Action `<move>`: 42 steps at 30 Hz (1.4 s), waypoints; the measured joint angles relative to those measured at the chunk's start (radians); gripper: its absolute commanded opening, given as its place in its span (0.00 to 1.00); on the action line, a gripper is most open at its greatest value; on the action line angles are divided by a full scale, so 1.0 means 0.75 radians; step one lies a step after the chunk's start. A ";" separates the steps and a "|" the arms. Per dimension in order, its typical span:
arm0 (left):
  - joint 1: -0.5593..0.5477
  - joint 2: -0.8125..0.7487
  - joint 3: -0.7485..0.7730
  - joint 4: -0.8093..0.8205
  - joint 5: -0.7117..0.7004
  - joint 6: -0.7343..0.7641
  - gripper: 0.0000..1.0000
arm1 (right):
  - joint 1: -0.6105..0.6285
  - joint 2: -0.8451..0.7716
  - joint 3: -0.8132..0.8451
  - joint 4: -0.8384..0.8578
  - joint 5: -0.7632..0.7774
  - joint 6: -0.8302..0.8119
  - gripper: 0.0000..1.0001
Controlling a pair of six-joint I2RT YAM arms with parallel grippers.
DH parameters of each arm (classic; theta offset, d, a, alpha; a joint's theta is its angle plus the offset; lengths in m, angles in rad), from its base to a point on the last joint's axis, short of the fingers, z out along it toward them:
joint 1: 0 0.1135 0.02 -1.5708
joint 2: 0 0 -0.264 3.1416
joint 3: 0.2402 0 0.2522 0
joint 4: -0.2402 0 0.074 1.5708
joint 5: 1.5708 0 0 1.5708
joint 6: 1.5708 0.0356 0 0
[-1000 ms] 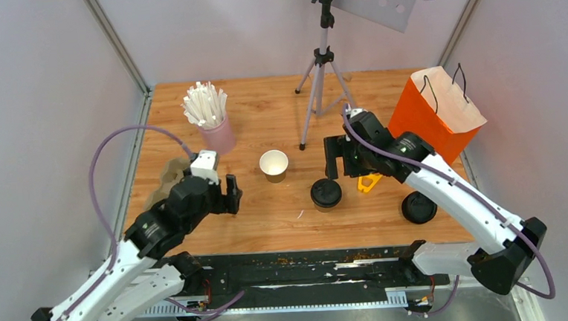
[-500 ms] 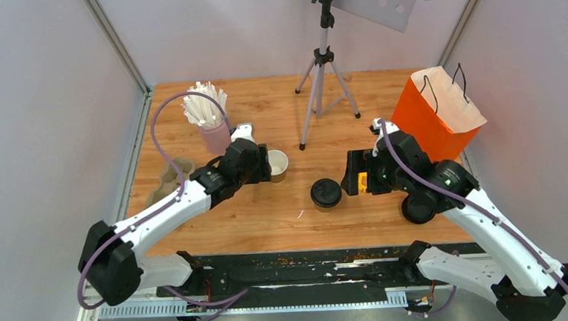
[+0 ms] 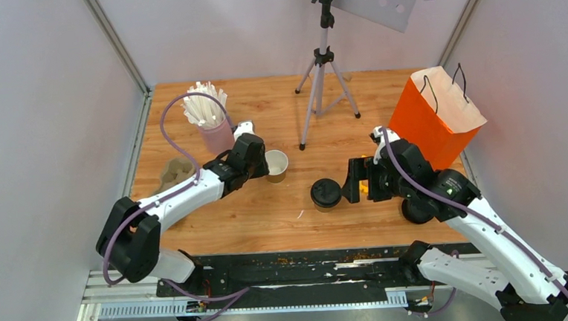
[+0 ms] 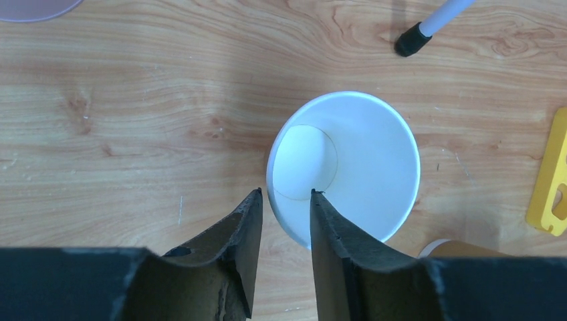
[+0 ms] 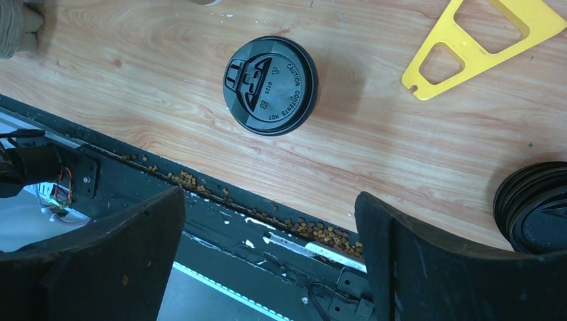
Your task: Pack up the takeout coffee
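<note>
Since a second ago the left arm has reached from the near edge out to the takeout cup (image 4: pixel 361 167), its jaws narrowing, and the right arm has shifted toward the near edge.

Behind and left of the left pincer (image 4: pixel 286 200) lie the pulp tray (image 3: pixel 177 169) and the pink cup of white sticks (image 3: pixel 216 135). This pincer stands half spread astride the cup's near wall, one finger outside the rim and the other inside. White paper shows in the gap, and I cannot tell whether the pads touch. The cup stands upright on the wood, its inside white.

The right pincer (image 5: pixel 269 200) is spread wide and holds nothing. A black lid sits just ahead of its fingertips, between their lines. To its right lie a yellow piece (image 5: pixel 481 40) and a stack of black lids (image 5: pixel 535 207), with the orange bag (image 3: pixel 428 122) beyond.
</note>
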 measured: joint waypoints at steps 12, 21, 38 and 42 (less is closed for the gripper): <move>0.005 0.013 -0.031 0.033 0.051 0.008 0.02 | 0.000 -0.071 -0.039 0.031 -0.015 0.023 0.97; -0.028 -0.201 -0.090 -0.114 0.184 0.114 0.00 | 0.000 -0.087 -0.087 0.008 0.062 0.234 0.99; -0.167 -0.585 -0.351 -0.258 0.251 0.242 0.05 | -0.220 0.294 -0.002 -0.431 0.666 0.702 0.99; -0.167 -0.556 -0.375 -0.215 0.255 0.258 0.07 | -0.369 0.291 -0.056 -0.343 0.667 0.599 0.97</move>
